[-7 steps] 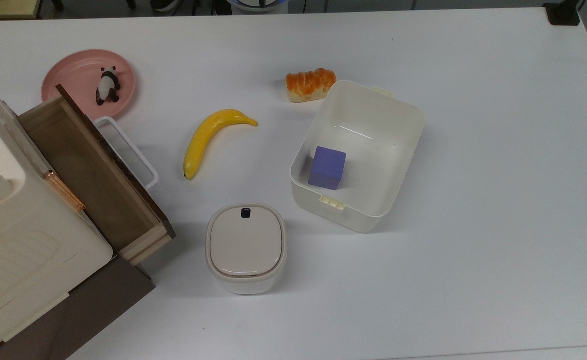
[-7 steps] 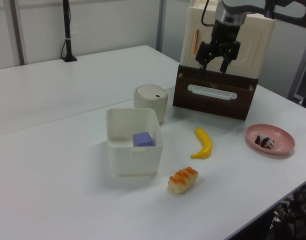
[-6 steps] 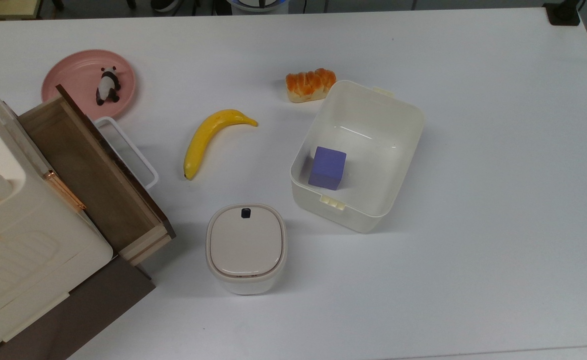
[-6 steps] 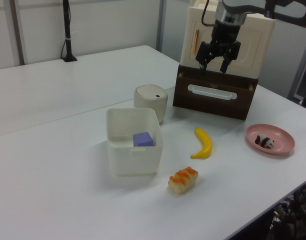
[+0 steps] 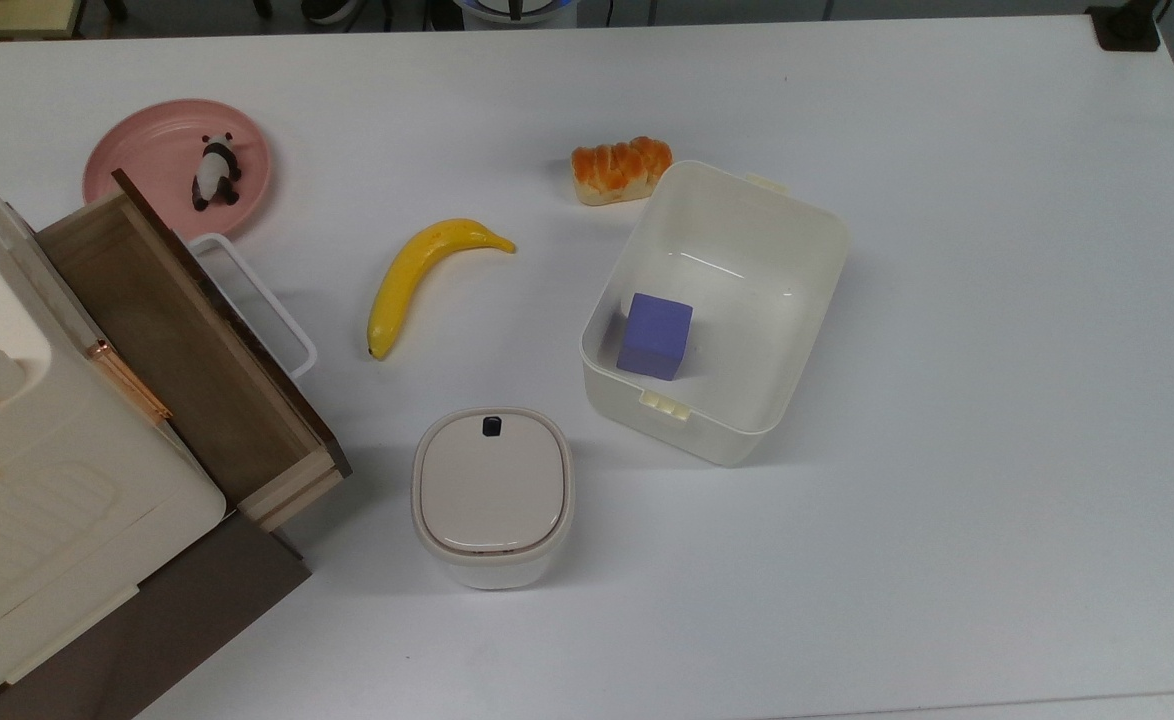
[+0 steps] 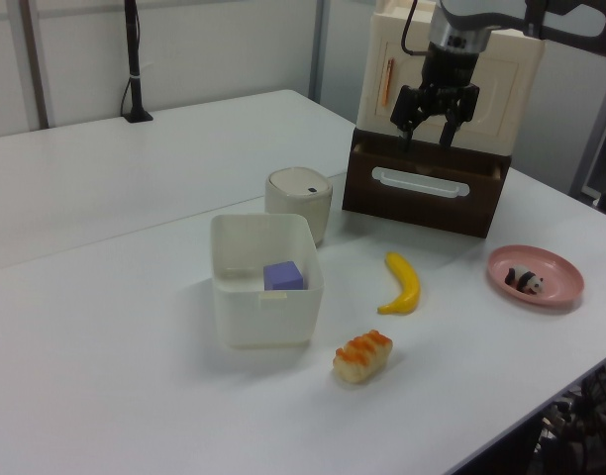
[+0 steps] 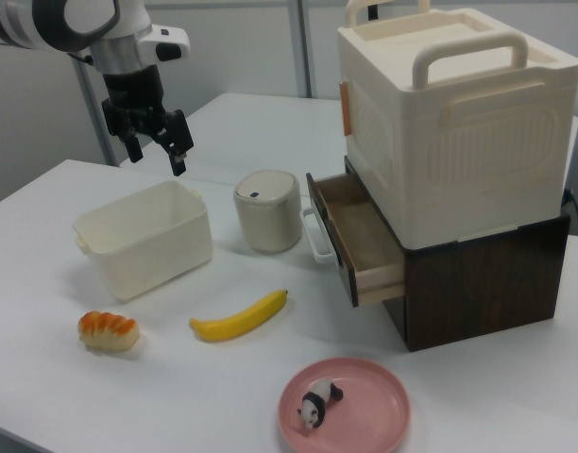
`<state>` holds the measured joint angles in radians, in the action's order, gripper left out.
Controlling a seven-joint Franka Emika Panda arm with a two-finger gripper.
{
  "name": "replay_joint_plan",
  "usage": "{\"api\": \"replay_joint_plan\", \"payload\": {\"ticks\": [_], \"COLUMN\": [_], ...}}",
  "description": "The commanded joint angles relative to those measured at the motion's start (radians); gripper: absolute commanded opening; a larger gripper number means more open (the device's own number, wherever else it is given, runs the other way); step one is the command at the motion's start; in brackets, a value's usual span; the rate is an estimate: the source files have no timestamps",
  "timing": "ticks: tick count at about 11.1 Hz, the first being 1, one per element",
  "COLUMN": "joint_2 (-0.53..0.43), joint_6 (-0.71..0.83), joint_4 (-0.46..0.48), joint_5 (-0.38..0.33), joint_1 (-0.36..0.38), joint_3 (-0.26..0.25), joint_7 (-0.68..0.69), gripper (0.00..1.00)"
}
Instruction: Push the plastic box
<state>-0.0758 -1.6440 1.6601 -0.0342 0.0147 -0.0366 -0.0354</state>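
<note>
The plastic box [image 5: 747,340] is a cream-white open tub near the table's middle, and a purple cube [image 5: 655,336] lies inside it. The left view shows the plastic box [image 6: 268,317] in the foreground with the cube [image 6: 283,275] visible over its rim. My gripper [image 6: 429,137] hangs open and empty high in front of the cream cabinet, far from the box. In the right view the gripper [image 7: 157,160] hovers above and behind the plastic box [image 7: 147,250], apart from it, fingers pointing down.
A lidded white bin [image 5: 492,495] stands beside the box. A banana [image 5: 422,275] and a bread loaf [image 5: 622,170] lie nearby. A pink plate [image 5: 147,150] holds a panda figure [image 5: 215,172]. The cabinet's wooden drawer [image 5: 177,340] stands pulled out.
The gripper has hardly moved and stays open. The box and the other objects have not moved.
</note>
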Motion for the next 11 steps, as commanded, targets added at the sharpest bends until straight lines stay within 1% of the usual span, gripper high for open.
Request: {"api": "replay_joint_plan", "payload": {"ticks": [1, 5, 7, 9, 10, 11], "joint_2": [-0.019, -0.016, -0.012, -0.001, 0.026, 0.062], "joint_6": [0.02, 0.023, 0.018, -0.037, -0.086, -0.103], "joint_4": [0.014, 0.015, 0.023, 0.062, 0.078, 0.079], "joint_5": [-0.016, -0.02, -0.021, -0.023, -0.017, -0.007], "joint_1": [0.002, 0.013, 0.013, 0.027, 0.037, 0.056], "joint_3": [0.003, 0.011, 0.011, 0.032, 0.044, 0.046], "joint_7": [0.019, 0.031, 0.121, 0.217, 0.297, 0.366], "gripper": [1.0, 1.0, 1.0, 1.0, 1.0, 1.0]}}
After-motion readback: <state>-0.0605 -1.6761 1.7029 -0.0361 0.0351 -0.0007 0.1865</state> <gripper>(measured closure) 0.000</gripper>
